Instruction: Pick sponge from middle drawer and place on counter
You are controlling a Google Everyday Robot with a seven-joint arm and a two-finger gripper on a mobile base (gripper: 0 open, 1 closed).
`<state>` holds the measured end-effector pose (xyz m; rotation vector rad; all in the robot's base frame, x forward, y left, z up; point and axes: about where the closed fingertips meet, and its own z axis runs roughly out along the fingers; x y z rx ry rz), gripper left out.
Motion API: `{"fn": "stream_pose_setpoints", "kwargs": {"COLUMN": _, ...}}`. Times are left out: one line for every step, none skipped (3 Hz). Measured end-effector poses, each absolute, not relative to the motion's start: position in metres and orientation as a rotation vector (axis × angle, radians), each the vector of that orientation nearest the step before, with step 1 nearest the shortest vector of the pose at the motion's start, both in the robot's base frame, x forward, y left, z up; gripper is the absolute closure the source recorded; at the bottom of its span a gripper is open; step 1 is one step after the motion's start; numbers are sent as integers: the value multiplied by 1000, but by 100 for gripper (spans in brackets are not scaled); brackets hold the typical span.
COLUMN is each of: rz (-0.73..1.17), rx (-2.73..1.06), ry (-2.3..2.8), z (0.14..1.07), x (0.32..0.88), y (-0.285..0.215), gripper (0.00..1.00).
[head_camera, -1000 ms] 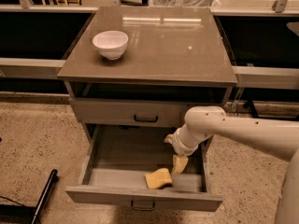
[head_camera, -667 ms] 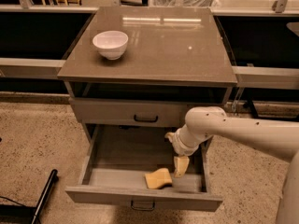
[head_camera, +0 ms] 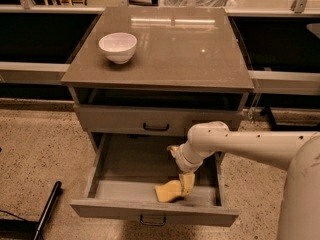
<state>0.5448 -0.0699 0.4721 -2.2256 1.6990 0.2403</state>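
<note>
The yellow-tan sponge (head_camera: 166, 191) lies in the open middle drawer (head_camera: 150, 211), near its front wall and right of centre. My gripper (head_camera: 187, 183) reaches down into the drawer from the right on a white arm. It sits right against the sponge's right end. The grey drawer above it (head_camera: 156, 120) is closed. The glossy grey-brown counter (head_camera: 175, 49) tops the cabinet.
A white bowl (head_camera: 118, 47) stands on the counter's left side. A dark rod (head_camera: 47, 210) lies on the speckled floor at the lower left. Dark shelving runs behind the cabinet on both sides.
My gripper has dropped a little and shifted left, closing the gap to the sponge. The sponge, the drawer and the bowl have not moved.
</note>
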Motion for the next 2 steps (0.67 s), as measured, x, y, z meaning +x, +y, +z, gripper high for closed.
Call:
{"fn": "stream_pose_setpoints", "kwargs": {"rz": 215, "rx": -2284, "ry": 1631, "z": 454, "x": 548, "y": -59, "gripper": 1}}
{"fn": "stream_pose_setpoints", "kwargs": {"rz": 239, "rx": -2365, "ry": 1528, "z": 415, "x": 547, "y": -49, "gripper": 30}}
